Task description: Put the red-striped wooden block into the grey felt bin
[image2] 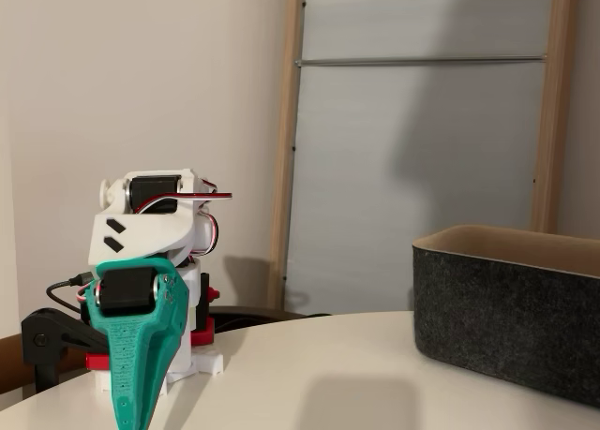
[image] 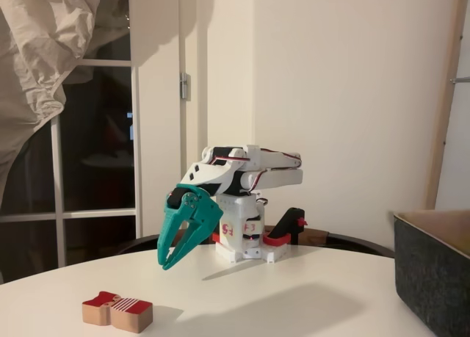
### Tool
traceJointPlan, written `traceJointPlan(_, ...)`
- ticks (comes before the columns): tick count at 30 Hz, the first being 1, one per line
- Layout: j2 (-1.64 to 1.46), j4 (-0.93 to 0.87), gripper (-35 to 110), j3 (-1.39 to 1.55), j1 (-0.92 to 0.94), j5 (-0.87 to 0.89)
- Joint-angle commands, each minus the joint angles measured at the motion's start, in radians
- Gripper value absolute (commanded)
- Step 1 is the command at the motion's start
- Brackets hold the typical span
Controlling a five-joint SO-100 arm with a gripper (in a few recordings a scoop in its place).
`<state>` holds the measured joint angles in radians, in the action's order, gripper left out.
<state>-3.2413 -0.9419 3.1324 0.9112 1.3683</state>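
- Teal gripper (image: pixel 170 262) hangs folded close to the arm's base, its tips pointing down and just above the table (image: pixel 294 293); nothing is between the fingers, and in this fixed view they meet at the tips.
- Seen edge-on in the other fixed view, the gripper (image2: pixel 127 421) tells you nothing about that, so go by the side-on picture.
- Your block (image: pixel 117 311) lies flat on the table near the front edge, in front of the gripper and a little to its left in that view, apart from the fingers and untouched.
- Your bin (image2: pixel 511 322) stands on the table's right side in both fixed views, well apart from the block, its mouth open upward.
- The step in hand, as I judge it, is the reach: spread the fingers before you come down, since they are shut now and leave no room for the block.
- Extend forward and low, and line the fingers across the block's shorter span, not along its length.
- The outline is notched, so close on a straight stretch of the sides if you can; a grip on a notch may let it twist.
- Lift well above the bin's wall before swinging right, since a low carry could catch the felt rim.
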Motion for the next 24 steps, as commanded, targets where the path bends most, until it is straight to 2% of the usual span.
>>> traceJointPlan(1, -0.028, -0.005, 0, 0.012, 0.003, 0.009)
traceJointPlan(24, -0.025, -0.005, 1, 0.012, 0.015, -0.026)
